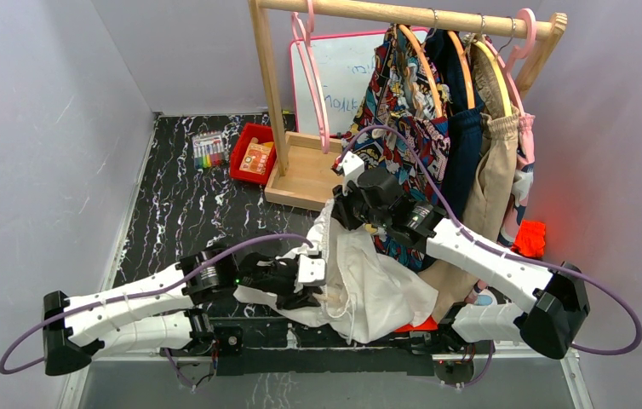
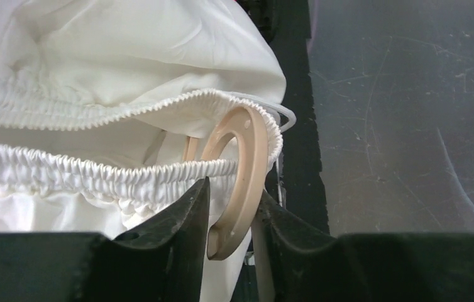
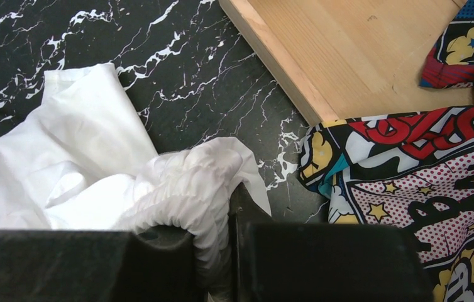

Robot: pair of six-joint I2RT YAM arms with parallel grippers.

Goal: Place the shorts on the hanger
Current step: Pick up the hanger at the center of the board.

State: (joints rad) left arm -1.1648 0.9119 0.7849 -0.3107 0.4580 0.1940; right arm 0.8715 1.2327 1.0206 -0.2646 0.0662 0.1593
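Observation:
The white shorts (image 1: 369,281) hang bunched between both arms above the near part of the table. My right gripper (image 1: 340,211) is shut on the gathered waistband (image 3: 190,182), which fills the gap at the right gripper (image 3: 222,201), and holds that end up. In the left wrist view the elastic waistband (image 2: 96,170) is open, and the cream-beige hanger (image 2: 247,163) pokes its thick hook out of it. My left gripper (image 2: 234,189) is closing its jaws around that hook. From above, the left gripper (image 1: 311,288) sits at the shorts' lower left edge; the hanger's body is hidden inside the cloth.
A wooden clothes rack base (image 1: 300,175) stands behind the arms, with a comic-print garment (image 1: 403,102), tan shorts (image 1: 492,170) and a pink hanger (image 1: 309,68) on its rail. A red tray (image 1: 254,153) and markers (image 1: 209,152) lie at the back left. The table's near edge is just below the shorts.

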